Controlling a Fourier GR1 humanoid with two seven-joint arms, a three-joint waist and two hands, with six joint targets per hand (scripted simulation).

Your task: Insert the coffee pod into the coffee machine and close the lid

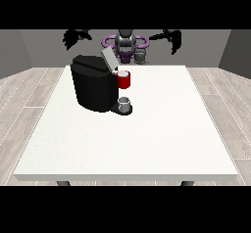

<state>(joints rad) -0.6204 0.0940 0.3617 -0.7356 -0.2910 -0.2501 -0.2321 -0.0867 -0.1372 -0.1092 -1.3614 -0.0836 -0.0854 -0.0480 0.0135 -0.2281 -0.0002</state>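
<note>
The coffee pod cannot be made out for certain in the front view; a small pale spot sits on top of the red part (124,80) of the coffee machine (93,87), just under the raised lid, and whether that is the pod cannot be told. The coffee machine is a black, rounded body standing on the white table (147,139), toward the far side and left of the table's middle. Its lid (109,58) is a grey flap, tilted up and back, so the machine stands open. The red part juts from the machine's right side near the top. Below it, on the machine's low black base, stands a small grey cup (125,103), upright, just beside the black body.

The robot (125,43) is at the far edge of the table, with both arms raised and spread wide. The hand at the view's left (74,37) hangs above and behind the machine, well apart from it and touching nothing; its fingers look spread and loosely hanging, with nothing between them. The hand at the view's right (173,40) is lifted out to the side, well apart from the machine and the table; its fingers point downward, relaxed, and it has hold of nothing.
</note>
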